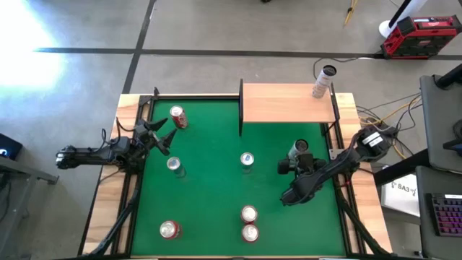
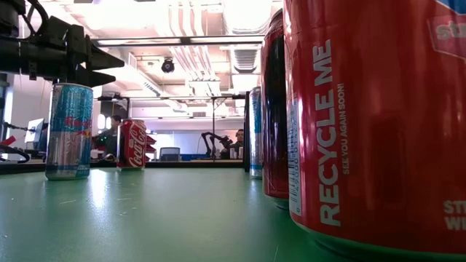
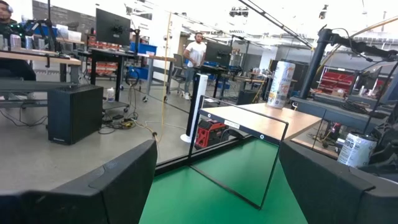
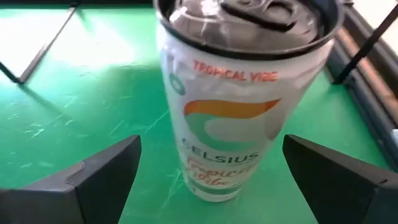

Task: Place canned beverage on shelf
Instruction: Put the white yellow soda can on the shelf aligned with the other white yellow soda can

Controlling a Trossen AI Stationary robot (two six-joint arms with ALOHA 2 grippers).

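On the left, my left gripper (image 1: 160, 135) hangs above the felt's left edge, its jaws apart and empty, beside a red can (image 1: 177, 117) and near a blue can (image 1: 174, 165). Toward the middle stands another blue can (image 1: 247, 159), with two red-and-white cans (image 1: 249, 223) nearer the front edge. To the right, my right gripper (image 4: 208, 168) has its fingers spread wide to either side of a white Celsius can (image 4: 239, 106), not yet touching it. That can stands upright on the green felt (image 1: 209, 195), just ahead of the fingers. The shelf (image 1: 285, 102) lies straight beyond it at the back of the table, already carrying one tall can (image 1: 323, 81) at its right end. I judge the right arm is the nearer, by far.
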